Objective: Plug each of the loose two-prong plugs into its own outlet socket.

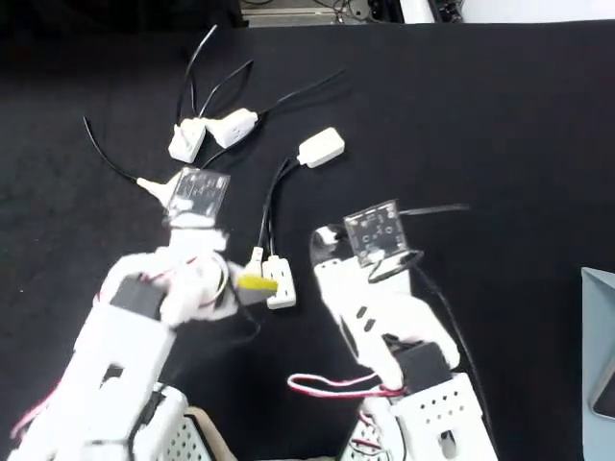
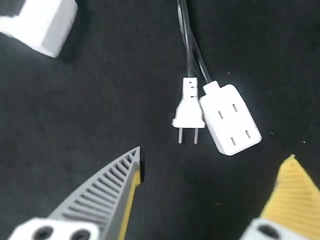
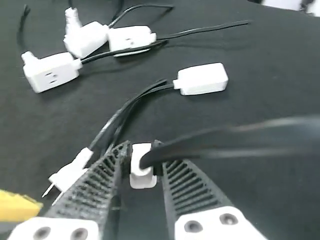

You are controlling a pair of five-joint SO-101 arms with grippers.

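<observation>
1. A black-covered table (image 1: 500, 115) lies under both arms; white blocks and black leads are scattered across it.
2. The left pincer (image 2: 215, 155) is held spread wide, with nothing between its fingers.
3. A loose two-prong plug (image 2: 188, 112) is seen just ahead of its gap, nearer the grey finger (image 2: 117, 185) than the yellow one.
4. The plug's long axis is lined up with the pincer's reach; its 2 prongs are pointed back at the pincer, and its lead runs away from it.
5. A socket block (image 2: 231, 119) is laid just beside the plug on the yellow-finger side, at a slant to it and perhaps touching; its slots are turned upward.
6. The right pincer (image 3: 141, 150) is pinched on a small white plug (image 3: 141, 172); its prongs are hidden, and its black lead trails out sideways.
7. The left arm is judged the nearer to the loose plug; a short advance and a grip across its body would be needed; the prongs would then have to be tipped down to the slots.
</observation>
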